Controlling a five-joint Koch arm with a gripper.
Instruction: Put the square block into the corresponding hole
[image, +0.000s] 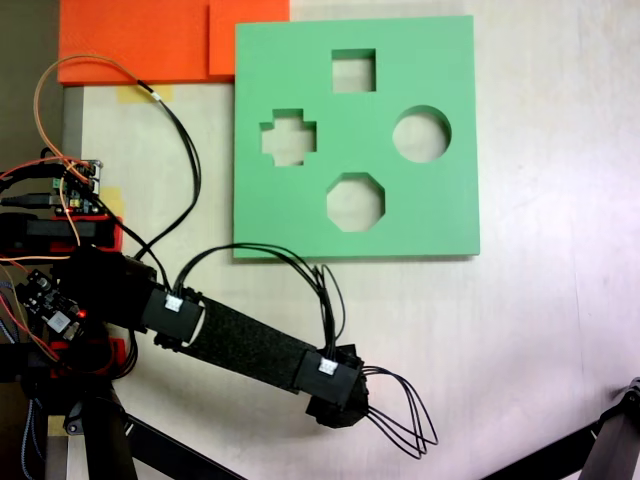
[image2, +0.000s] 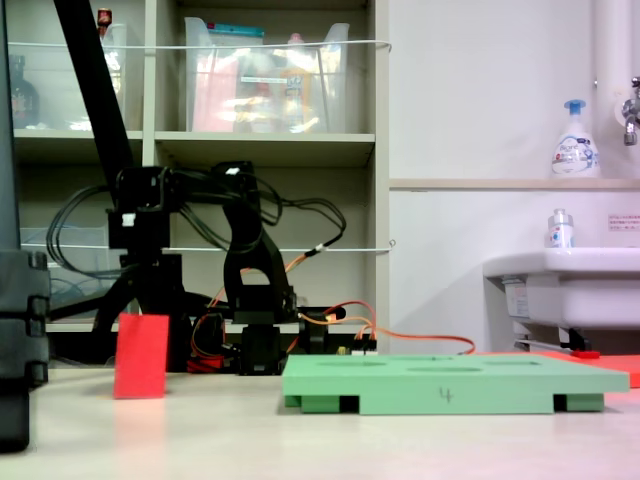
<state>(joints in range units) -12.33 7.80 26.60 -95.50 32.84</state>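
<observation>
Gripper (image2: 141, 300) state cannot be told: in the side fixed view its black body is seen directly above the small bright red foam cube (image2: 141, 357), which stands on the pale table (image2: 300, 440) left of the thick green foam board (image: 420, 215). From above, four cutouts are counted in the board: a square hole (image: 354, 70) at the far edge, a cross, a circle, an octagon. Two flat orange foam slabs (image: 150, 40) are seen touching the board's far-left corner.
</observation>
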